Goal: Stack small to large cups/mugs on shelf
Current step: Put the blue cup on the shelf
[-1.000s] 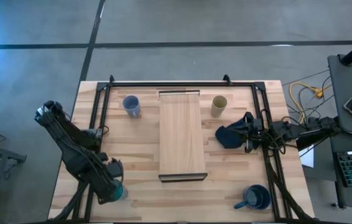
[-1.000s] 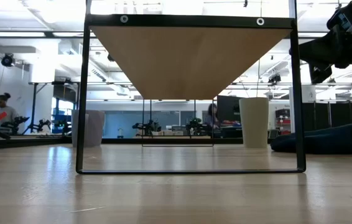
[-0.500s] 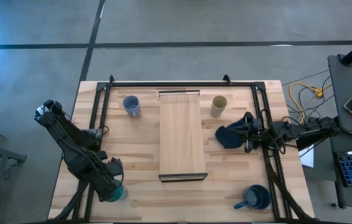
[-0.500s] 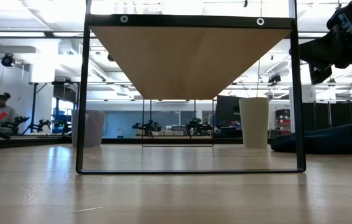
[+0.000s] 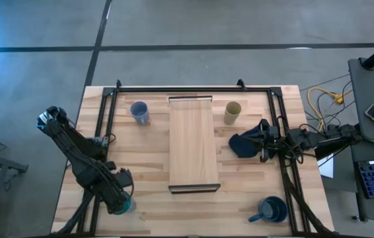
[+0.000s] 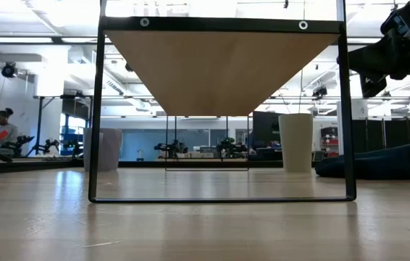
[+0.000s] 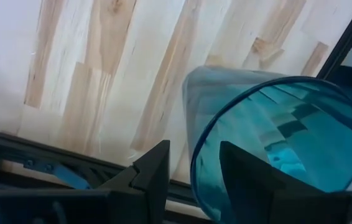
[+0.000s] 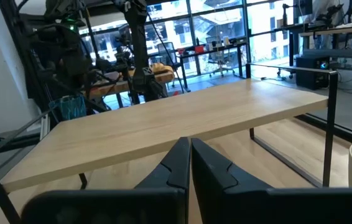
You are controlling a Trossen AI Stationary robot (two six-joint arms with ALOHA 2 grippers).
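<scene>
The left hand (image 7: 191, 177) is straddling the rim of the teal ribbed glass (image 7: 269, 146), one finger outside the wall and one inside the mouth, with a narrow gap between them; whether the fingers are pressing the wall cannot be told. The glass is standing on the bench (image 5: 147, 158) at the near left corner. For a sound grasp, both fingers should be bearing squarely on the wall before any lift, and the lift should be going straight up so the glass is not tipping.

Beyond this hand, the shelf (image 5: 192, 142) is lying along the bench centre, bare. The pale blue-grey mug (image 5: 139, 111) is standing well beyond, the tan cup (image 5: 232, 112) past the shelf.

The right hand (image 8: 188, 162) is waiting with fingers closed together, empty, above the dark cloth (image 5: 243, 144); the dark blue handled mug (image 5: 271, 210) is sitting nearer than it.
</scene>
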